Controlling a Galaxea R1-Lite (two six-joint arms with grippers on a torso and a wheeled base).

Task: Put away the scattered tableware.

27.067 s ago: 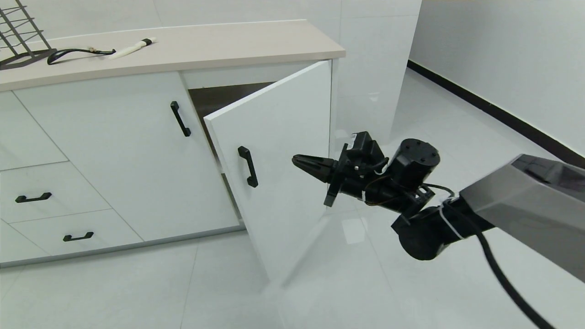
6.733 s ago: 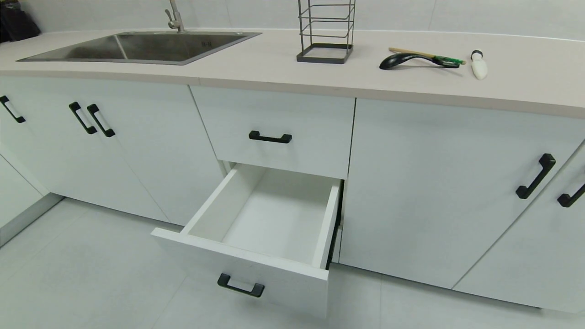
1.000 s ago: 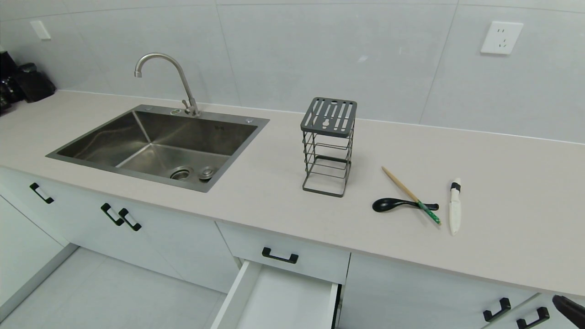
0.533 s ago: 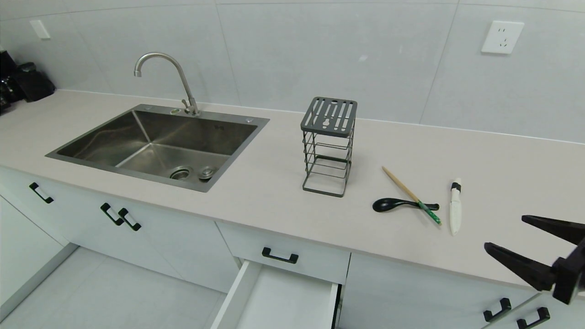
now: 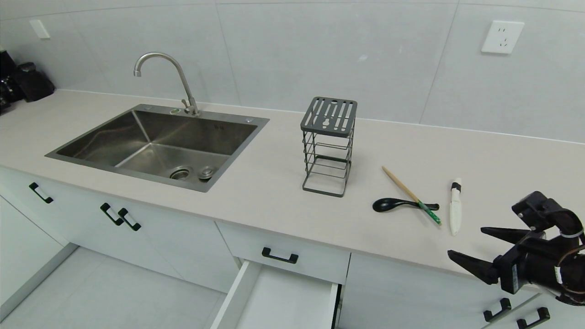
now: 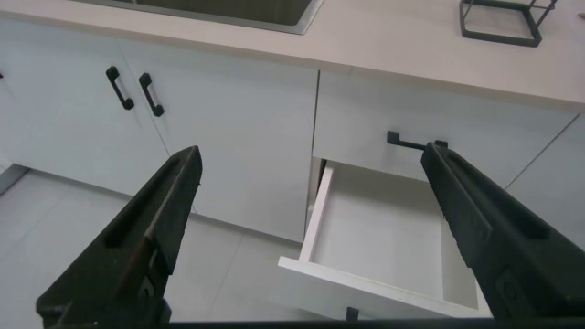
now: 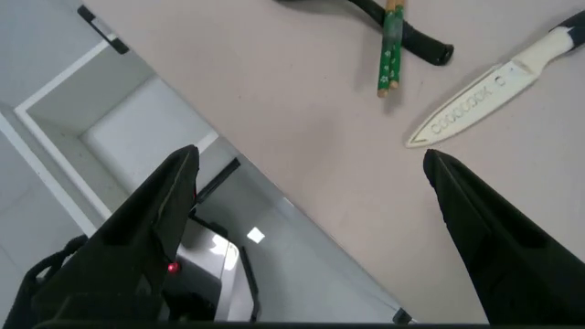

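Note:
A black spoon (image 5: 393, 204), a pair of chopsticks (image 5: 411, 195) lying across its handle, and a white knife (image 5: 454, 206) rest on the counter right of a dark wire rack (image 5: 328, 146). My right gripper (image 5: 466, 242) is open and empty, hovering at the counter's front edge just short of the knife. From the right wrist I see the knife (image 7: 489, 91), the chopsticks (image 7: 391, 50) and the spoon handle (image 7: 416, 41) beyond the open right gripper (image 7: 309, 157). My left gripper (image 6: 309, 157) is open and empty, facing the cabinets.
An open white drawer (image 5: 274, 301) (image 6: 384, 238) sticks out below the counter, under the rack. A steel sink (image 5: 155, 141) with a tap lies to the left. The counter (image 5: 274, 201) between sink and rack is bare. A wall socket (image 5: 501, 36) sits at the upper right.
My right gripper opened at the lower right of the head view and moved left up to the counter's front edge near the knife. The tableware stayed put.

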